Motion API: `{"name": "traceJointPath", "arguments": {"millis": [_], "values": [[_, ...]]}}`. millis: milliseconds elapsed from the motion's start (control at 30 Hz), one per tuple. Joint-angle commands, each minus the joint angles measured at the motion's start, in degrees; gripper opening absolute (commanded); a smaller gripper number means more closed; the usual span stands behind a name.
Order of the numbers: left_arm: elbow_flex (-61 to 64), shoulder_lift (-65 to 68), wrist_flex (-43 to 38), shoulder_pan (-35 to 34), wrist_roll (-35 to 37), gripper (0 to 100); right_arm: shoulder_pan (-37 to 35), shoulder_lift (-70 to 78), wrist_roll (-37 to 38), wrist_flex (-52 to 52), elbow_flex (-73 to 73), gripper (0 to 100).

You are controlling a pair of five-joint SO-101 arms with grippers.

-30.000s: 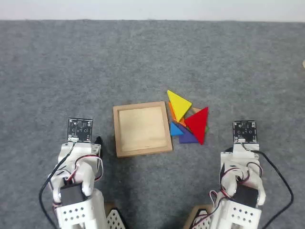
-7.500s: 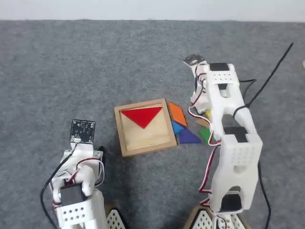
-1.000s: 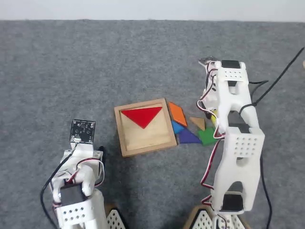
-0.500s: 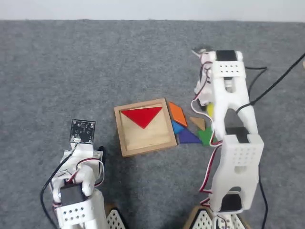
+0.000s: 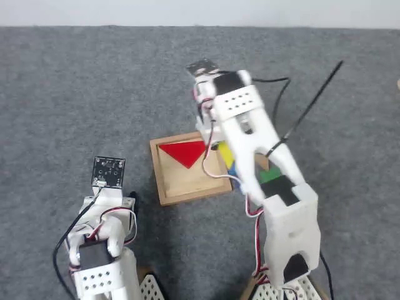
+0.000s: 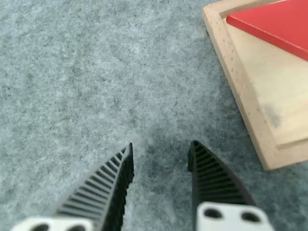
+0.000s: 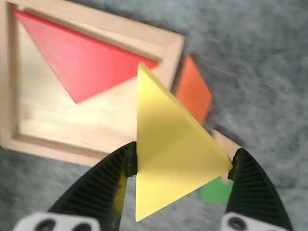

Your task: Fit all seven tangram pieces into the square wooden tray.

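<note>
- Beside the wooden tray [image 5: 164, 181], along its right rim, an orange piece [image 7: 193, 95], a green piece [image 5: 270, 175] and a tan piece [image 7: 222, 139] are lying loose. The right arm [image 5: 262, 162] is stretching over them and hiding part of that rim.
- Over that same rim the right gripper [image 7: 183, 162] is hanging, its jaws clamping a yellow triangle [image 7: 166, 154] by 2 opposite sides.
- 1 red triangle [image 5: 185, 152] is lying flat inside the tray, its long side along the far wall.
- Near the tray's left rim the left gripper [image 6: 161, 148] is sitting low, jaws parted and gripping nothing.
- Grey carpet [image 5: 75, 81] is covering the table around the tray, and a pale strip [image 5: 187, 12] is running beyond it.
</note>
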Motion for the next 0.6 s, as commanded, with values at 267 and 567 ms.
{"name": "traceJointPath", "arguments": {"millis": [267, 567], "values": [[-0.5, -1.1, 0.4, 0.2, 0.4, 19, -11.7, -1.3, -8.3, -3.0, -0.4, 25.2], [-0.5, -1.1, 0.4, 0.2, 0.4, 19, -16.3, 3.8, -15.9, -6.2, -0.3, 25.5]]}}
